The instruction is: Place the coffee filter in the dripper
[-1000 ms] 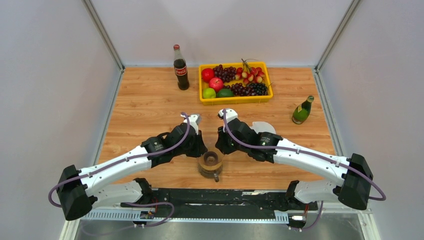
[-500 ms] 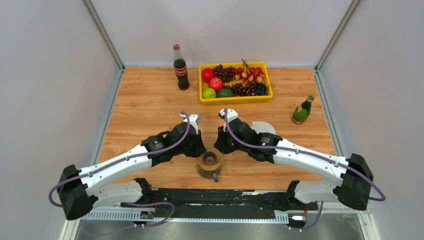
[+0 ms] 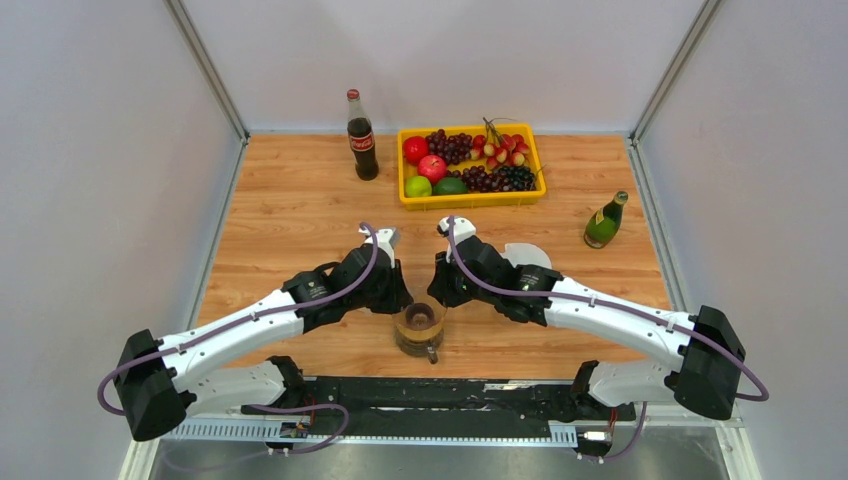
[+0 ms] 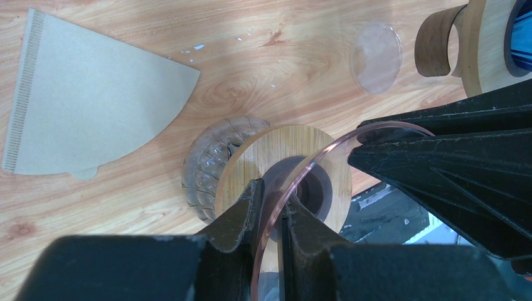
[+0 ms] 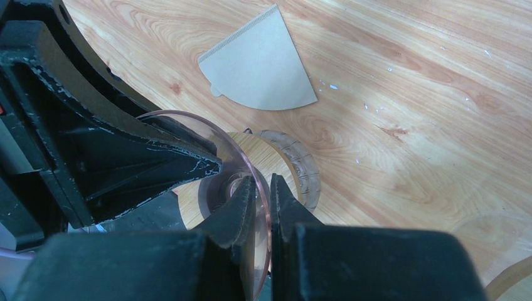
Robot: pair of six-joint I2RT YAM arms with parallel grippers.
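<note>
Coffee filter point(image 4: 88, 106) lies flat on the worktop point(image 4: 263, 56), near the dripper point(image 4: 285, 147) but not touching it.
The left hand point(image 4: 271, 194) and the right hand point(image 5: 262, 188) each pinch the dripper's thin pink rim, the fingers nearly closed on it. In the top view the right arm hides part of the filter, but both hands are in sight.

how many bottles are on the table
2: a cola bottle standing just left of the yellow fruit tray at the back, and a green bottle standing alone at the far right. The arms could hide something low near the middle.
</note>
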